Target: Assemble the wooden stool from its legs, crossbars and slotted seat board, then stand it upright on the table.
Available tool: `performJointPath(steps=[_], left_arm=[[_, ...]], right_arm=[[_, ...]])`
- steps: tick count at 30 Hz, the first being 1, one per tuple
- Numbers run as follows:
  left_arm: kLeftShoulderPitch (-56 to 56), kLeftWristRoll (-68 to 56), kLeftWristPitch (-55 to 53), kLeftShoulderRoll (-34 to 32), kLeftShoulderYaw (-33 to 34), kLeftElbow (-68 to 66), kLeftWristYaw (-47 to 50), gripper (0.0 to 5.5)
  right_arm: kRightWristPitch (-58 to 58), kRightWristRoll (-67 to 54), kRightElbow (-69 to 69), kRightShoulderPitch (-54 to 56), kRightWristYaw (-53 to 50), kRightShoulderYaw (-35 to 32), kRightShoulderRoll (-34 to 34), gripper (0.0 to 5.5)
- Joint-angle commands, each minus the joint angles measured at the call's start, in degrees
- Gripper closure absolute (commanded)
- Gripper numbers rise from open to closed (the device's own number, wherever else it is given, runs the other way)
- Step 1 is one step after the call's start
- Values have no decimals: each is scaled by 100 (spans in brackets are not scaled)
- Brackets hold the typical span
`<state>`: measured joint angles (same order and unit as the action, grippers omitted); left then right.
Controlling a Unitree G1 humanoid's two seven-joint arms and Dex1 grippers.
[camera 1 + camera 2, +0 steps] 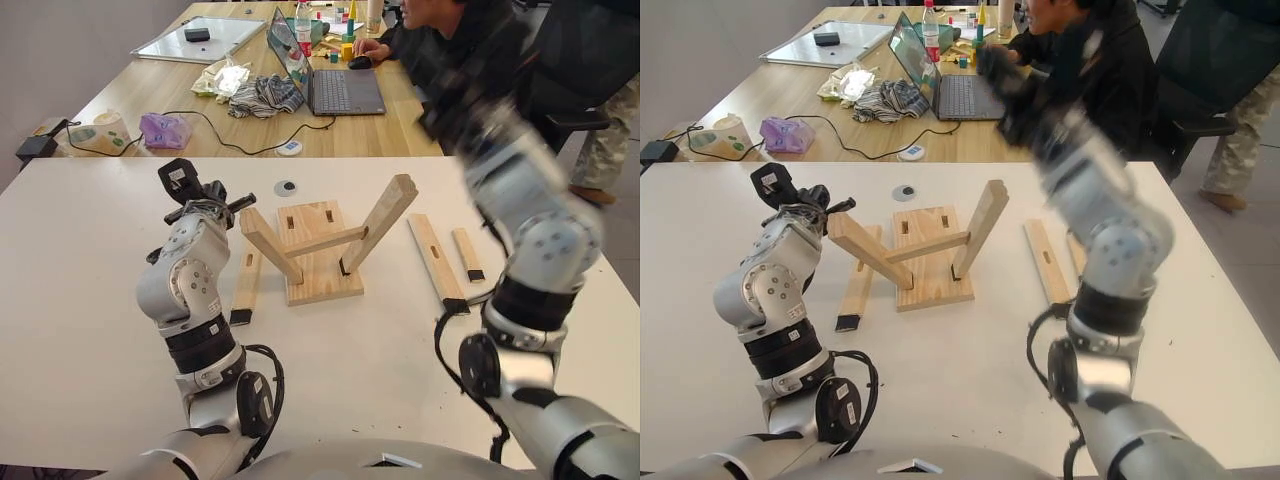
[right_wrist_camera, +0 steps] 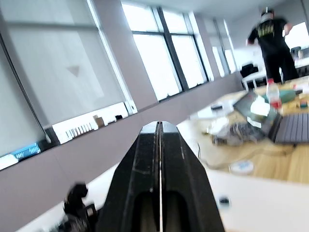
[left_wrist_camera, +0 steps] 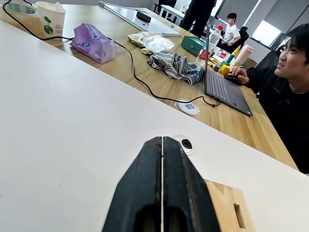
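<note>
Motion blur smears the raised right arm; its right end effector (image 2: 160,124) has its fingers pressed together, empty. The left end effector (image 3: 162,140), also closed on nothing, hovers just beside the pale slotted seat board (image 1: 320,280). The board lies flat mid-worktop (image 1: 90,300), its left leg (image 1: 268,243) and right leg (image 1: 380,222) tilted and joined by a crossbar (image 1: 325,240). A loose leg (image 1: 246,288) lies to its left, a long piece (image 1: 437,262) and a short piece (image 1: 467,254) to its right.

Your left arm (image 1: 190,285) was bent sharply at the elbow with the forearm angled forward, and the left gripper (image 3: 162,141) had its two fingers pressed flat together. Your right arm (image 1: 535,225) was lifted high, and the right gripper (image 2: 160,125) was likewise closed, its fingers touching along their length.
</note>
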<state>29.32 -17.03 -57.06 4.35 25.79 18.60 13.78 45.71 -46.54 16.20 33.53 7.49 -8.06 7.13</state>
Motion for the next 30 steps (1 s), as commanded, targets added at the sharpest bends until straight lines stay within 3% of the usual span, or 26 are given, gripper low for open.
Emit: performJointPath(steps=[1, 5, 9, 11, 16, 21, 27, 30], left_arm=[[-75, -77, 56, 47, -4, -46, 45, 550], [-72, -87, 60, 10, 33, -68, 42, 550], [-96, -119, 15, -28, 57, -20, 52, 550], [-66, -142, -23, -84, 91, 0, 59, 550], [60, -134, 21, -119, -92, -103, -8, 550], [316, -303, 73, 568, -675, -287, 5, 550], [245, -325, -81, 1077, -1149, -267, -55, 550], [208, -227, -91, 773, -1111, -249, -175, 550]], right_arm=[[-153, 1003, -1026, -1584, 443, 1134, 251, 548], [-185, 431, -602, -1158, 465, 597, 43, 548], [9, 60, -485, -381, -330, -274, 174, 548], [404, 377, -376, -461, -686, -141, 404, 548], [1245, 535, 212, -578, -1192, 487, 31, 548], [1730, 637, 529, -350, -1212, 1065, -288, 548], [1909, 867, 672, -299, -1080, 1222, -504, 548], [1935, 996, 702, -371, -1029, 1183, -462, 548]])
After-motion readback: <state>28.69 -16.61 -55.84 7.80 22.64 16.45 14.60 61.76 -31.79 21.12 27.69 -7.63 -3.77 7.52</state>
